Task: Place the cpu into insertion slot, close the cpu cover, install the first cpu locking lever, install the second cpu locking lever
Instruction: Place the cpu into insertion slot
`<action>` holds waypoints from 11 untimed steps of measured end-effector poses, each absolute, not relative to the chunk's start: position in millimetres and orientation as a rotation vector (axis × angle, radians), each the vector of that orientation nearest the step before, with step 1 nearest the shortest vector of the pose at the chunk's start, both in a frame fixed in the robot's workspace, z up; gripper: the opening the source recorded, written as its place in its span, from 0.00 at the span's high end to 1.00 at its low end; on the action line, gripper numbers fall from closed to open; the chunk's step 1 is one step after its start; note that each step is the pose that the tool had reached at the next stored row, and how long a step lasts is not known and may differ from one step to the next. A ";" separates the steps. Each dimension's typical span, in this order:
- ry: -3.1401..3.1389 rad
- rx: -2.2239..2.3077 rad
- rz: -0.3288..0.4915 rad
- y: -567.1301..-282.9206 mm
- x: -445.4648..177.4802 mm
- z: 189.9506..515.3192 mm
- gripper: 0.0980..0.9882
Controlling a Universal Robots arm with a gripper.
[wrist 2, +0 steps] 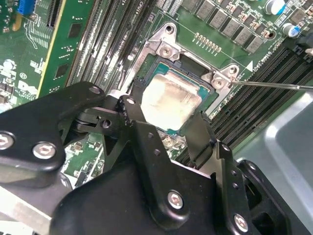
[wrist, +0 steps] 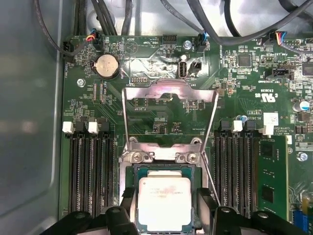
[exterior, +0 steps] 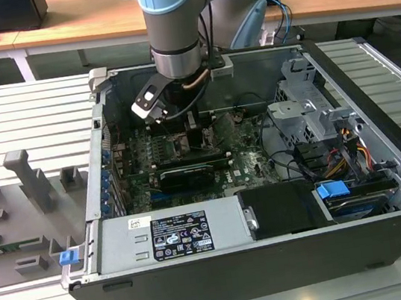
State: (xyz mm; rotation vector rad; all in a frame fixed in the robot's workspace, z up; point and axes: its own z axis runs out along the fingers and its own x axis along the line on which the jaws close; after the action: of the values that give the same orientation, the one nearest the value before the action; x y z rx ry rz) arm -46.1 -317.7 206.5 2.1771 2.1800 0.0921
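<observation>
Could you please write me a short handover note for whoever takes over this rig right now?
Gripper: down inside the open black computer case, straddling the small square silvery cpu. I cannot tell whether it grips the chip.
Cpu: lies within the square dark insertion slot with the grey metal rim, between the long memory slots.
Thin silvery cpu cover frame: open, flipped back off the slot.
Thin wire locking lever: unlatched, sticking out to the side.
Done: cpu is at the slot.
Not yet done: cover closed, levers installed.
</observation>
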 end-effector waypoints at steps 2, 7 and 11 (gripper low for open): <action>2.180 2.177 0.092 -317.7 -46.1 208.9 0.43; 2.179 2.178 0.092 -317.7 -46.1 213.6 0.79; 2.178 2.179 0.092 -317.7 -46.1 215.8 0.99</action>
State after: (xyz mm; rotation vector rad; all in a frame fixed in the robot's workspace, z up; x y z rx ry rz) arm -46.1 -317.7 215.8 2.1788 2.1782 0.0920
